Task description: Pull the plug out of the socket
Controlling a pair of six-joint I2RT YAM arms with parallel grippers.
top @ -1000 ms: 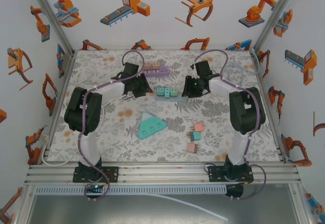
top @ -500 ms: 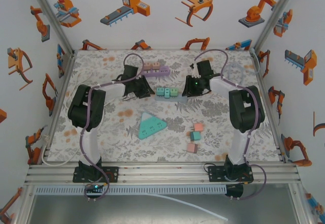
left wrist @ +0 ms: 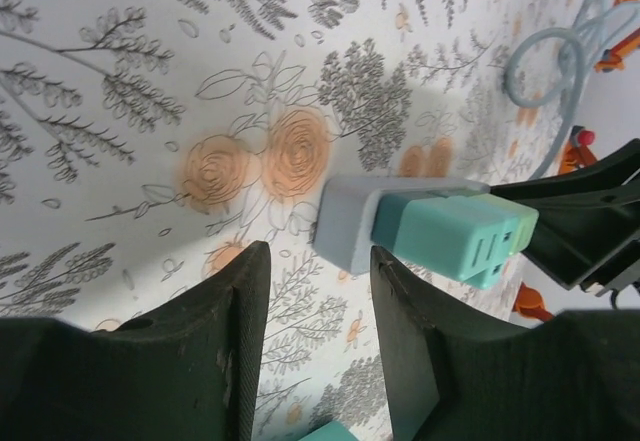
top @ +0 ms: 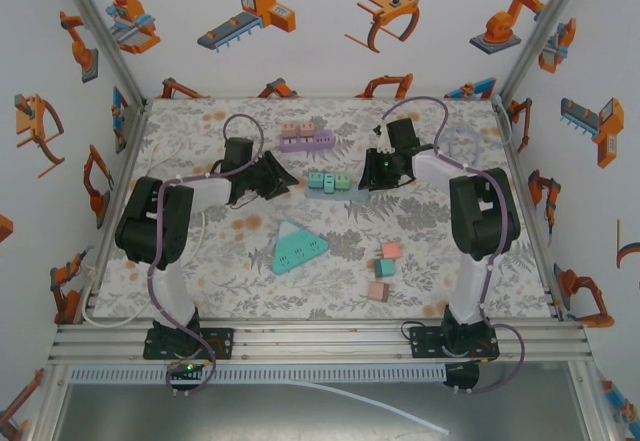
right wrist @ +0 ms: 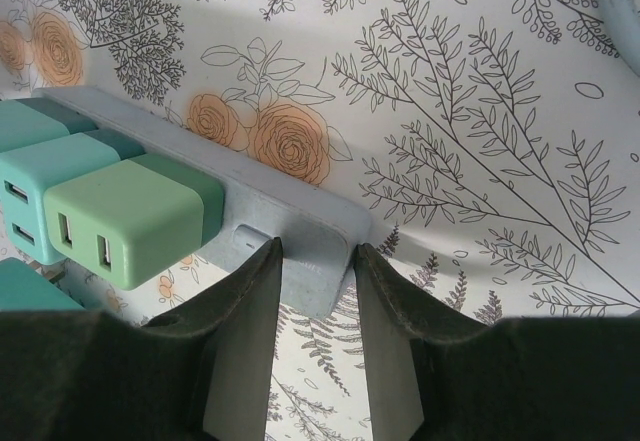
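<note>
Plug (left wrist: 450, 236): teal, seated at the 9 o'clock end of the grey socket strip (left wrist: 345, 223). I judge it the one to pull, since it sits nearest the free jaws.
Table (top: 450, 251): floral cloth. The strip lies a little toward 12 o'clock of its middle, with its long axis running 9 to 3.
Right gripper (right wrist: 318, 251): clenched on the strip's bare 3 o'clock end, one finger on each long side. This is likely an anchor hold, so the strip cannot slide when a plug is drawn.
Left gripper (left wrist: 318, 256): jaws parted, cloth showing between them, grasping nothing. The fingertips sit just short of the strip's 9 o'clock end and in line with it. Whether a finger touches the strip, I cannot tell.
Triangular socket block (top: 300, 247): teal, lying flat toward 7 o'clock of the strip, well apart from both grippers.
Purple strip (top: 307, 141): toward 11 o'clock, carrying pinkish plugs, apart from the work.
Pale green plug (right wrist: 125, 223): the row's 3 o'clock member, just beside the right fingers.
Loose cubes (top: 383, 271): pink and teal, toward 5 o'clock, out of the way.
Step in hand: strip braced, plug not yet grasped.
Next move calls for: the left jaws to reach past the strip's end, close on the plug's sides and pull straight up out of its seat.
Risk: closing on the strip's end instead of the plug.
</note>
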